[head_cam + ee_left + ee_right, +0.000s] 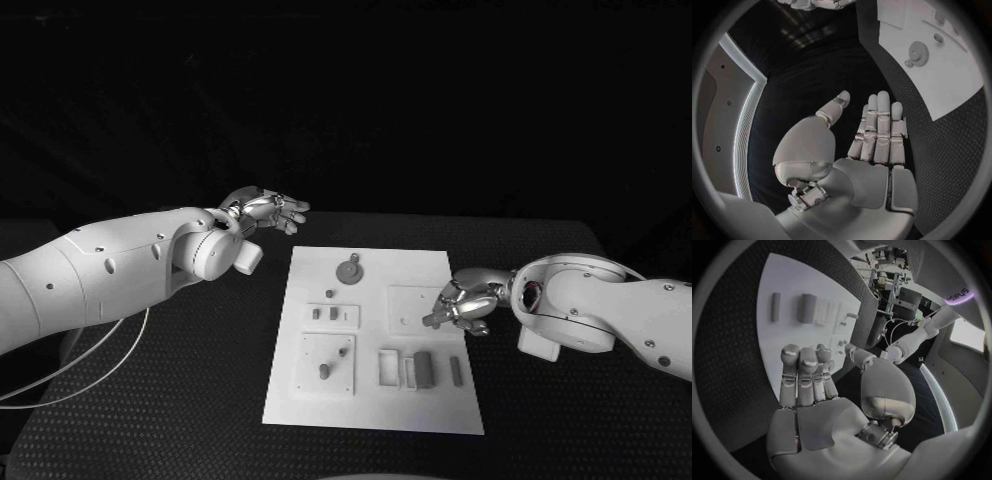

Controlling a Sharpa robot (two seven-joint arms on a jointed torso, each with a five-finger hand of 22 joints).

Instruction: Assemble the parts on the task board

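While "adius" shows, task board (378, 345) unlettered

Bare black tabletop (173, 400) runs wide on both long sides of the task board (378, 415), room to pass there. Left robot hand (267, 211) hangs off the board's far left corner, fingers straight and apart, holding nothing, over bare tabletop. Right robot hand (462, 305) sits over the board's right edge, fingers curled, blocking the square recess (411, 300) there. Near it, parts (424, 368) lie flat at the near right. Round gear part (351, 270) lies at the far middle, open around it.
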